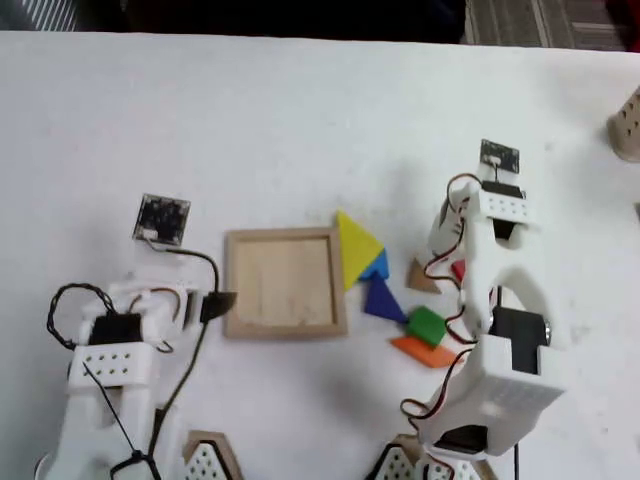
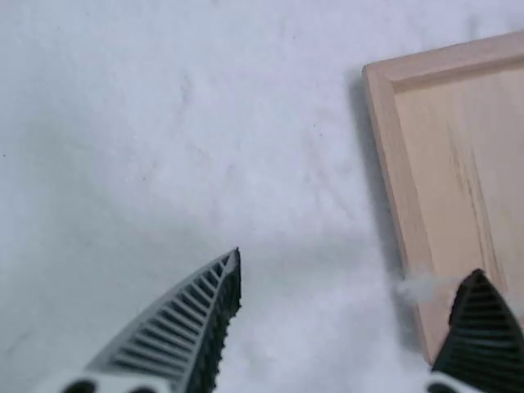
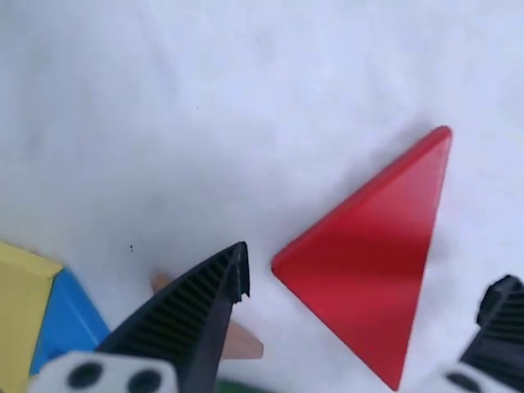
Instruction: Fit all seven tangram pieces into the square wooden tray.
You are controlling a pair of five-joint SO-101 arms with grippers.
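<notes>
Red triangle [image 3: 372, 258]: likely light, rigid, slick-painted wood (thin, so pinch across its edges), lying flat between the wide-open, empty right gripper [image 3: 372, 266].

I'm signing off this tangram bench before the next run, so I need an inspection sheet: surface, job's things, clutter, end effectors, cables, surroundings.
Surface: white table.
Job's things: wooden tray holds no pieces; yellow triangle, light blue piece, dark blue triangle, green piece, orange piece, tan triangle and red triangle lie on the table beside it.
Clutter: tan perforated object at the table's edge.
End effectors: left end effector open by the tray's rim; right end effector open over the red triangle.
Cables: black cable loops off the left arm; red wires along the right arm.
Surroundings: dark floor beyond the table.
</notes>
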